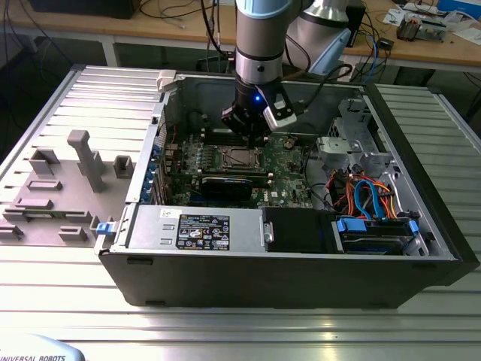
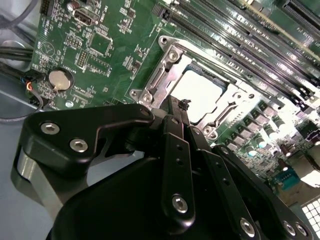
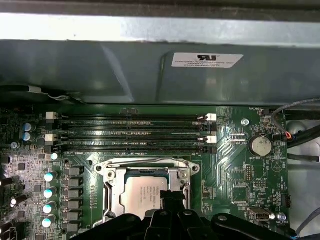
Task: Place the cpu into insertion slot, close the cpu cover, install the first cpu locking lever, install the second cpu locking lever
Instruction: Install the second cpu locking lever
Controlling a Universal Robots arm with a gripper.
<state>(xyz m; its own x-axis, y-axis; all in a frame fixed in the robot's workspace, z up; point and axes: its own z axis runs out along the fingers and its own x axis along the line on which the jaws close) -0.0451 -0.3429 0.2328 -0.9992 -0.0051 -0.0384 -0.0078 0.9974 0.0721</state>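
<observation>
Because the cpu (image 3: 144,194) is a thin, light, rigid chip with a smooth metal top, judge it fragile and slippery: take it only by its outer edges, and keep it level. You will find it lying flat in the insertion slot (image 3: 113,192) on the green circuit board (image 3: 235,170), with the cpu cover (image 3: 181,186) framing it on both sides in both wrist views. Around the socket, note the long black memory slots (image 3: 130,134) on its far side and the round coin cell (image 3: 260,145) well apart from it. Check the gripper (image 2: 184,106) in the second wrist view: its jaws are drawn together to a narrow tip with no gap visible, holding nothing, poised just above the near edge of the chip. Whether the tip touches the metal cannot be told. Inside the open computer case (image 1: 421,248) on the table (image 1: 225,331), the arm hangs directly over the socket.
</observation>
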